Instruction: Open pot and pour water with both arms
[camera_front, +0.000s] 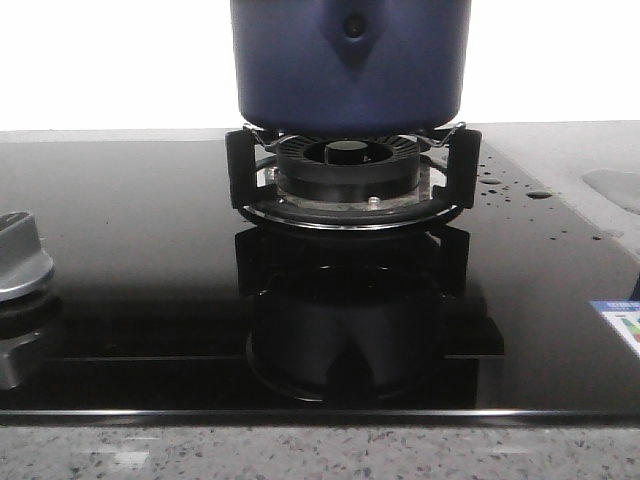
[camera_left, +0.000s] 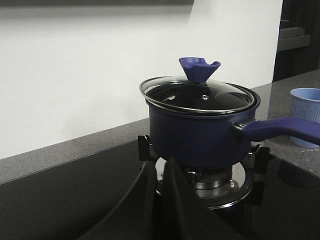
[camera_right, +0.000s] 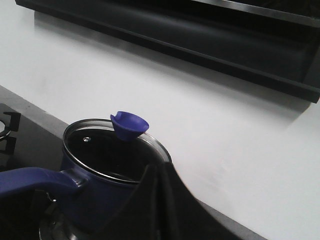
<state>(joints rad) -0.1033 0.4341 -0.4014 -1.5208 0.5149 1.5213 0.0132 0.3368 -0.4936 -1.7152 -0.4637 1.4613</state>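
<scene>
The dark navy-blue pot stands on the gas burner at the middle back of the black hob. The left wrist view shows the pot with a glass lid, a blue knob and a long blue handle. The right wrist view shows the pot, its lid, knob and handle. My left gripper is shut and empty, low in front of the pot. My right gripper is shut and empty, beside the pot's rim. Neither gripper shows in the front view.
A light blue ribbed cup stands on the grey counter beyond the pot handle. A silver control knob sits at the hob's left edge. Water drops lie right of the burner. A second burner's grate lies left of the pot, and a white wall lies behind.
</scene>
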